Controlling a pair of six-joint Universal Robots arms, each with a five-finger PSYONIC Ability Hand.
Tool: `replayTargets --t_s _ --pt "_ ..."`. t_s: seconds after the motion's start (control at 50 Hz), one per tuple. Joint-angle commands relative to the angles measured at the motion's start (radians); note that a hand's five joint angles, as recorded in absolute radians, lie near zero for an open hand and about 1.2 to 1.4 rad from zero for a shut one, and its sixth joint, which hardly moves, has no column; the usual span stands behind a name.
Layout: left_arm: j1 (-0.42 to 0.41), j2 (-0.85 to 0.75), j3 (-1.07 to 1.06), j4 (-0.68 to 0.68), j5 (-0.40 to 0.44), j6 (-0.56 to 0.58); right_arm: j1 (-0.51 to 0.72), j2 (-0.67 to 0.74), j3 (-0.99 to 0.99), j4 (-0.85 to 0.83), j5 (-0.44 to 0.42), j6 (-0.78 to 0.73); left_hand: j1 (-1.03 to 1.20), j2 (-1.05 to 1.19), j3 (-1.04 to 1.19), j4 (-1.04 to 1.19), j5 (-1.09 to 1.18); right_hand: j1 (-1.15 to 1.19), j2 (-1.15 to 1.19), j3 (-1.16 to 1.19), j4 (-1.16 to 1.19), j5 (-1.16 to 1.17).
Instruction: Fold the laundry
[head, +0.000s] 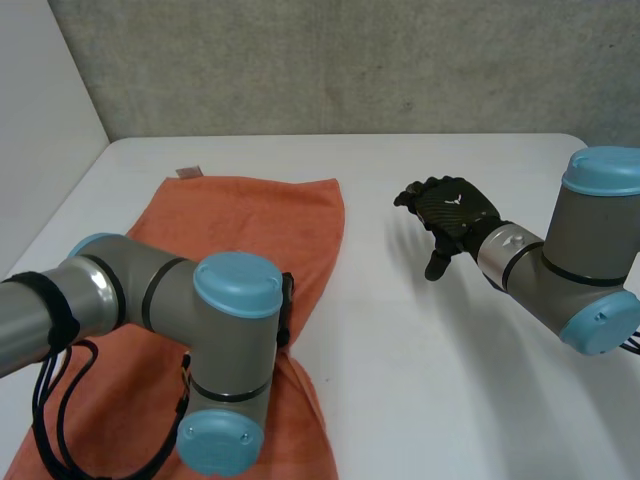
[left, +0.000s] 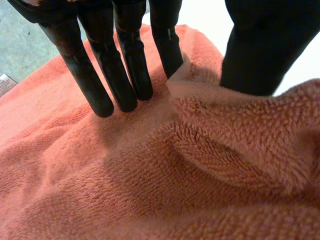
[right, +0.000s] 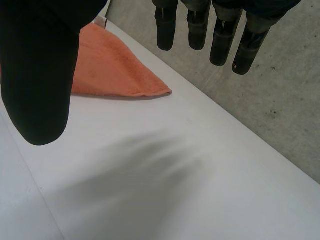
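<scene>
White table (head: 420, 390) has room by my open right hand (head: 455, 212); behind my arm (head: 150, 290), my left hand (left: 125, 75) pinches the towel (head: 250, 230) edge

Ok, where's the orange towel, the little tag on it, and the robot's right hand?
orange towel (head: 270, 230): head view, on its flat far part.
tag (head: 189, 172): head view, on the tag's middle, at the towel's far corner.
right hand (head: 450, 212): head view, on the middle of the hand.
</scene>
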Motion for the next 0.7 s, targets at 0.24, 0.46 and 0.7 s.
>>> replayTargets --t_s 0.24,0.46,0.7 --pt "0.052 0.23 -0.142 -0.064 0.015 0.075 0.006 0.004 -0.035 -0.001 -0.042 0.005 0.59 0.628 0.63 0.628 0.636 -0.03 -0.043 -0.035 -0.057 -0.056" --pt "-0.111 0.481 -0.295 -0.062 0.015 0.109 0.037 0.102 -0.216 -0.006 -0.205 0.06 0.59 0.628 0.63 0.628 0.636 -0.03 -0.043 -0.035 -0.057 -0.056" --pt "-0.146 0.6 -0.386 -0.055 0.005 0.132 0.192 0.297 -0.333 0.0 -0.274 0.132 0.59 0.628 0.63 0.628 0.636 -0.03 -0.043 -0.035 -0.057 -0.056"
